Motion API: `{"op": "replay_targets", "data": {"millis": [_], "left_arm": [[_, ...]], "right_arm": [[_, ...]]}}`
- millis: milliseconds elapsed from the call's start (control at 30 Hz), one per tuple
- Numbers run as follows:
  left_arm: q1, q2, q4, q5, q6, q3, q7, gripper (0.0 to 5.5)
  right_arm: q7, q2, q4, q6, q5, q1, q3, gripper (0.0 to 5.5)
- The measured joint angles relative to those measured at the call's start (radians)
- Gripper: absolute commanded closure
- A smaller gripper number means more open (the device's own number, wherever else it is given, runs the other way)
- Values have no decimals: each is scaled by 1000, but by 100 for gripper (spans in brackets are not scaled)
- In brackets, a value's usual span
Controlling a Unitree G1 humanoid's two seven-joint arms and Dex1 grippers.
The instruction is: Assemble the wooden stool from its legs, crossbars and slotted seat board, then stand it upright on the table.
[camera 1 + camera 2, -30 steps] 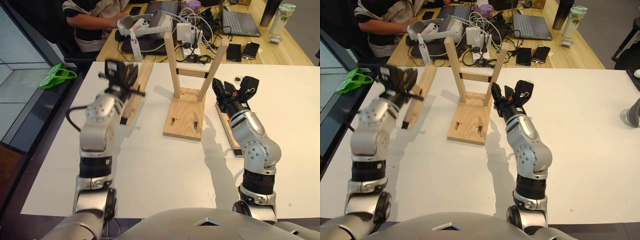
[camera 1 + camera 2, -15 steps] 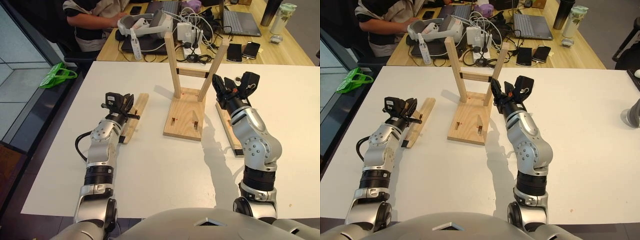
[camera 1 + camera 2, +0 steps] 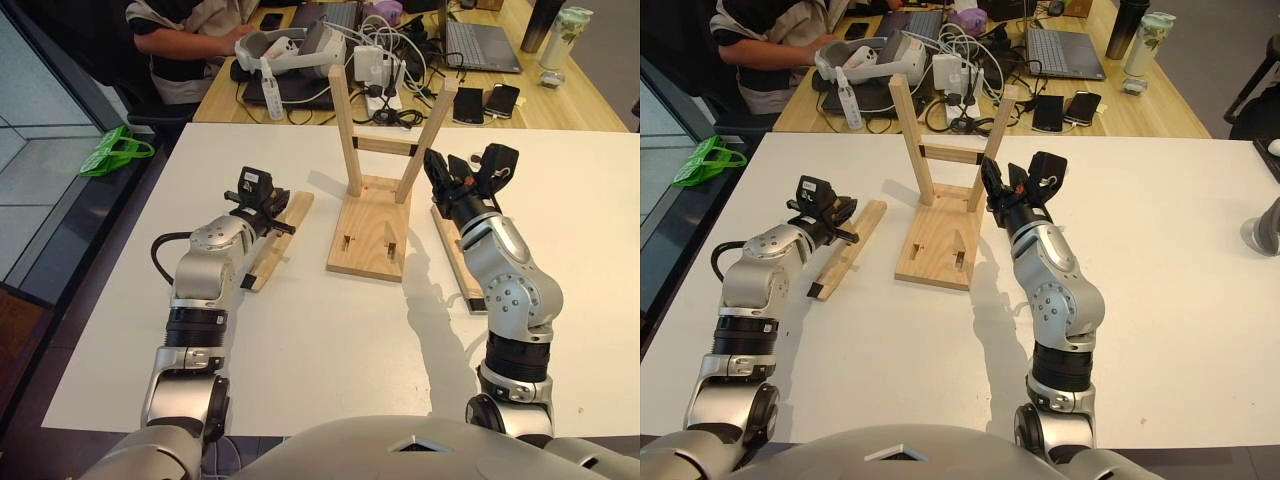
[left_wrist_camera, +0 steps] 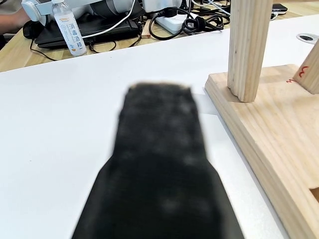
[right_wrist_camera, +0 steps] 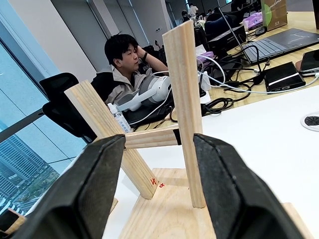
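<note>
- White table in front of a cluttered desk; on it the board lies flat at the centre, its long axis running away from us.
- Two legs joined by a crossbar stand in the board's far end, while the near slots show bare.
- A left piece lies flat just left of the board, its long axis slanting from near-left to far-right, so its far end points toward the board.
- Our left gripper sits low at that far end, on the side away from the board. We cannot tell whether it is parted or clamped on the wood.
- Our right gripper hovers partly open, holding nothing, just right of the right-hand standing leg.
- A right piece lies beside the board's right edge, partly under that arm and slanting, its far end nearer the board than its near end.
- We judge each arm nearer its own side's piece. Either piece would have to be tipped upright and carried inward to the near slots.
</note>
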Motion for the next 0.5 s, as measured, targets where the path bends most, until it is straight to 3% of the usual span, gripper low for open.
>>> {"op": "replay_targets", "data": {"millis": [200, 500], "left_arm": [[51, -23, 19, 0, -120, 29, 17, 511], [-14, -15, 114, 16, -94, 6, 16, 511]], "right_arm": [[0, 0, 0, -2, -1, 0, 0, 298], [0, -1, 0, -2, -1, 0, 2, 298]]}}
